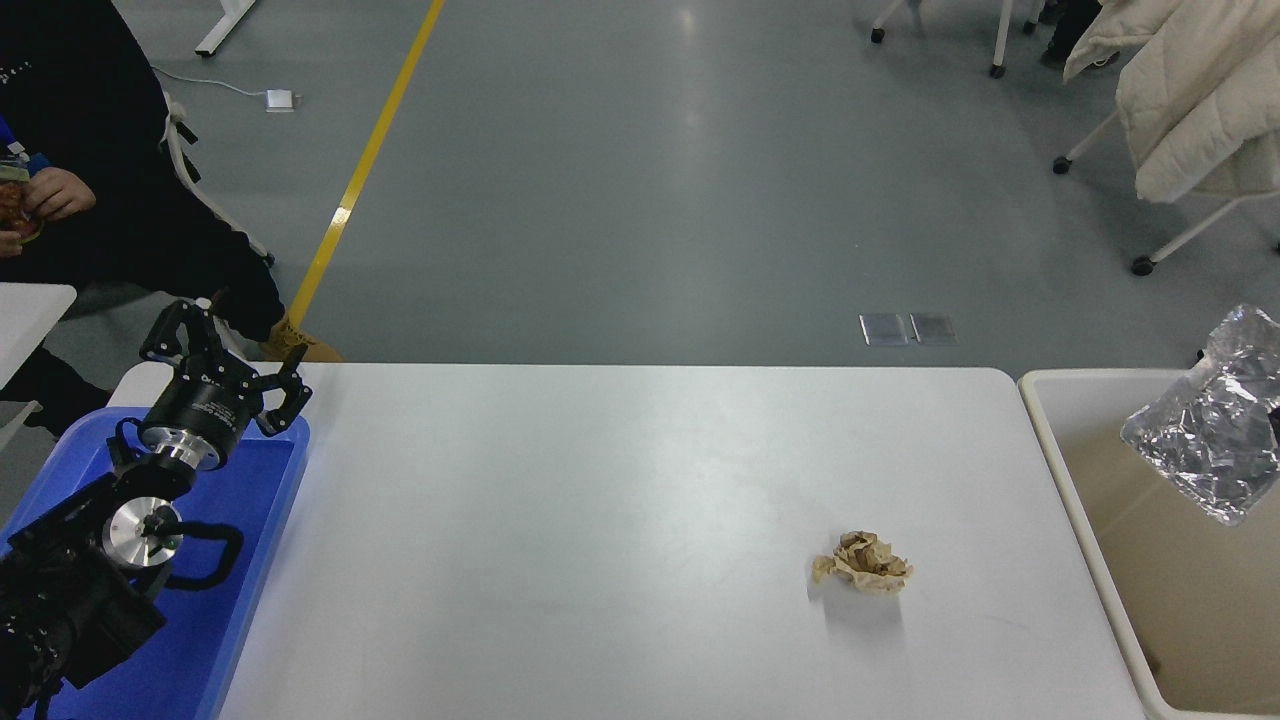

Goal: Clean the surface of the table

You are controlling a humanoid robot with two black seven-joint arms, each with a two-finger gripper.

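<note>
The white table surface [600, 500] fills the middle of the head view. A crumpled brown paper ball [863, 563] lies on it at the right of centre. A crinkled silver foil bag [1212, 437] hangs above the beige bin [1062, 470] at the right edge. Only a dark bit of my right gripper [1273, 420] shows behind the foil, so its fingers are hidden. My left gripper [228, 348] is parked open and empty over the far end of the blue tray [250, 570] at the lower left.
A person in dark clothes sits at the far left, hands [55, 195] on a snack packet. A chair with a white jacket [1190, 100] stands at the far right. Grey floor lies beyond the table's far edge.
</note>
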